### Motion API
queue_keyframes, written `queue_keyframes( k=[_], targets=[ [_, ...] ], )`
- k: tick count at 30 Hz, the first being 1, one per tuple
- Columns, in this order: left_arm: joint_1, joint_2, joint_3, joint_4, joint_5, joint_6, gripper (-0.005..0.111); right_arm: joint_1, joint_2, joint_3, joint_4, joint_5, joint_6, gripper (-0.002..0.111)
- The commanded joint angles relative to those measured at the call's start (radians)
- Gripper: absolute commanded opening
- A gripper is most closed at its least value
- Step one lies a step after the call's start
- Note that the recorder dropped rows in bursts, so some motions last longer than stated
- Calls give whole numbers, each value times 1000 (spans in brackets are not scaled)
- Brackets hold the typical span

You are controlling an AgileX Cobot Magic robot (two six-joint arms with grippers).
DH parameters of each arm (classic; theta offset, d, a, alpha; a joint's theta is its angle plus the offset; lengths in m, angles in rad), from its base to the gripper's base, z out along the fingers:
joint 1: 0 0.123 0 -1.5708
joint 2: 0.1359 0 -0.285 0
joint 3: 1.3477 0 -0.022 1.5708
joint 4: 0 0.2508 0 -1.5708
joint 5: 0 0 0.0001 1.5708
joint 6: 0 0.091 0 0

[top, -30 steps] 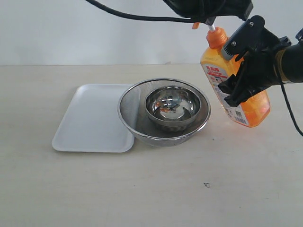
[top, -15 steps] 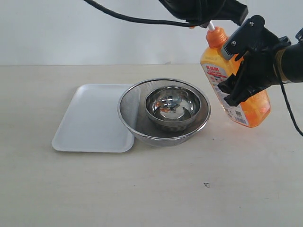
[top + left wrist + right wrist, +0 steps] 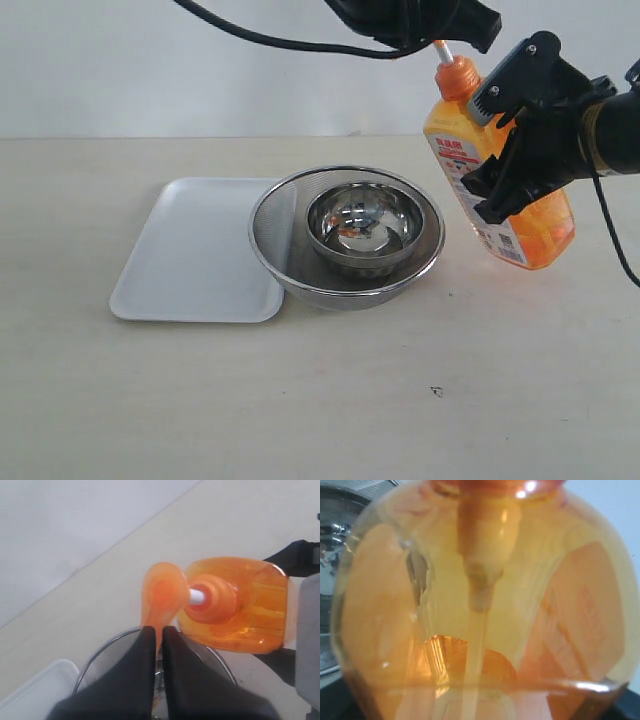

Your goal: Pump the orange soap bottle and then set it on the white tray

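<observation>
At the right of the exterior view, one translucent orange soap bottle [image 3: 535, 235] of smooth plastic leans, well apart from the tray. The right gripper [image 3: 497, 145] clamps its body. The left gripper [image 3: 159, 632] has two black fingers pressed together at the pump head [image 3: 162, 592]. One flat white tray [image 3: 190, 250] with rounded corners lies at left, beside one round steel mesh strainer [image 3: 275, 240] holding one shiny steel bowl [image 3: 362, 225].

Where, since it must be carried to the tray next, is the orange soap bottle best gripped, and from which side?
Grip the orange soap bottle at mid-body, coming from the side away from the strainer, as the right gripper does. The body is broad and offers wide faces, while the pump head sits on a thin stem.
</observation>
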Motion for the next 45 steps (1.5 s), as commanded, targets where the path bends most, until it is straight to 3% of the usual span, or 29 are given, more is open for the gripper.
queue_keyframes(
  k=[1, 8, 14, 16, 23, 36, 45],
  targets=[
    [3, -12, 3, 0, -3, -20, 5, -3, -27, -13, 1, 7, -9, 0],
    [3, -20, 3, -152, -63, 101, 5, -3, -27, -13, 1, 7, -6, 0],
    [3, -27, 3, -150, -141, 110, 5, -3, -9, -20, 1, 10, -31, 0],
    [3, -27, 3, -117, -207, 110, 5, -3, 27, -44, 1, 2, -44, 0],
    [3, -22, 3, -53, -216, 110, 5, -3, 95, -118, 1, -20, -49, 0],
    [3, 10, 3, 159, -232, -48, 5, -3, 95, -155, 5, -27, -64, 0],
    [3, 10, 3, 218, -121, -89, 5, -3, 95, -155, 15, -21, -55, 0]
  ],
)
